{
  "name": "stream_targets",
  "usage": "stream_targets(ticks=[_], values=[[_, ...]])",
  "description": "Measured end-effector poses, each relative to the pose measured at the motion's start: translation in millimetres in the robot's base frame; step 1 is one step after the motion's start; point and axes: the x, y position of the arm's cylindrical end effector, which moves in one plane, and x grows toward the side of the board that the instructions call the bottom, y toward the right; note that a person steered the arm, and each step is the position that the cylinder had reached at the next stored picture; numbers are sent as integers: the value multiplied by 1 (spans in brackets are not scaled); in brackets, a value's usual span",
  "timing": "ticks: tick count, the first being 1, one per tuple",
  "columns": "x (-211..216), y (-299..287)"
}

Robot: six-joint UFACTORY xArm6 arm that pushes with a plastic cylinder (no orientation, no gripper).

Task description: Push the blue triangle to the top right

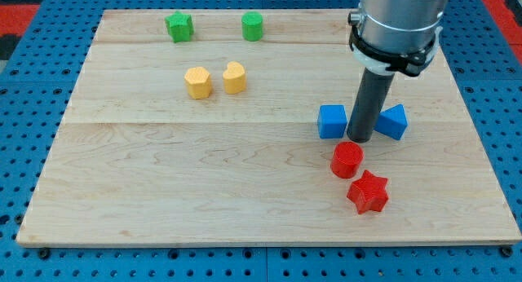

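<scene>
While there is no claw on this arm, only a straight dark rod, my tip (360, 140) sits between the blue cube (332, 121) on the view's left and the blue triangle (393, 121), just beside it on the view's right. Just below my tip lies the red cylinder (347, 160), then the red star (368, 192), on the pale wooden surface (204, 192).

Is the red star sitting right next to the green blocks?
No, the red star sits near the view's bottom right beside the red round block, far from the two green blocks at the top.
</scene>
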Motion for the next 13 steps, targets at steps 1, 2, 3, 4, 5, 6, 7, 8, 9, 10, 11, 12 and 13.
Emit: stream_targets(ticks=[1,2,3,4,5,6,7,8,9,10,11,12,13], values=[[3,44],[-18,70],[-57,67],[-106,60],[-148,53],[-182,43],[-179,40],[-160,31],[-161,9],[-169,-8],[-179,0],[-195,5],[-212,10]])
